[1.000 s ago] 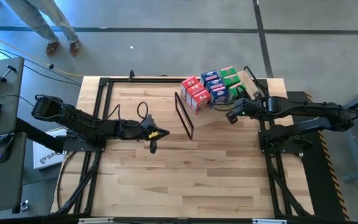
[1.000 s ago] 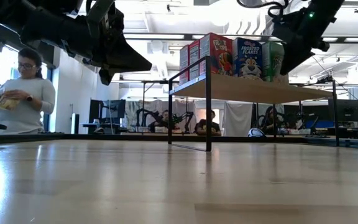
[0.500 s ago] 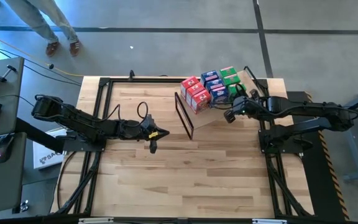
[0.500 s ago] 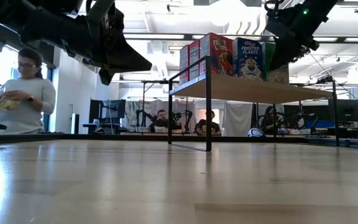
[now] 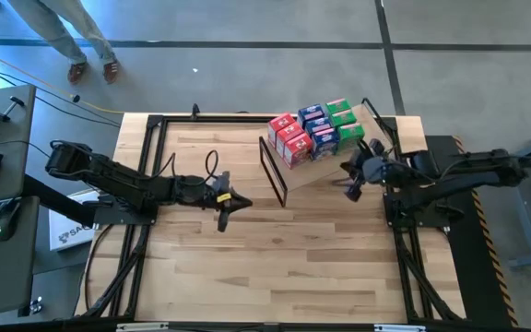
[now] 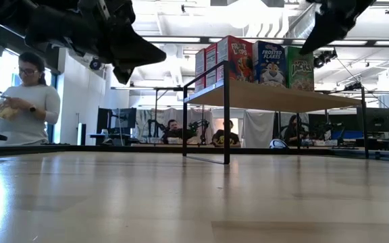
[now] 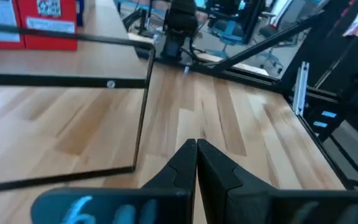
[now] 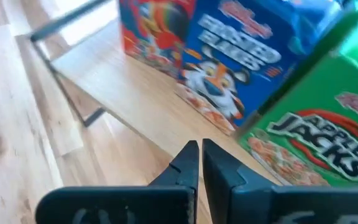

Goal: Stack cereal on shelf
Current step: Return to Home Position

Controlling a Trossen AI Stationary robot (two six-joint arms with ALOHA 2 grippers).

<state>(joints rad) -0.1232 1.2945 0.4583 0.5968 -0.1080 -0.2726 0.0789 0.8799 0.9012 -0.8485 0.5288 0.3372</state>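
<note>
Stacking looks done, so I judge this the homing step.
My right gripper, fingers together and empty, hangs just beside the shelf holding the cereal (red, blue, green rows). The left gripper, also closed, hovers well apart. Next I must retreat without clipping the frame.

Cereal boxes stand side by side on the shelf (at the table's far-right part).

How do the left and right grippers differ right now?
The left gripper hangs over the tabletop, apart from the shelf; the right gripper hangs by the shelf, near the green cereal boxes. Left faces the shelf's black frame; right faces the boxes. Both are shut and empty.
</note>
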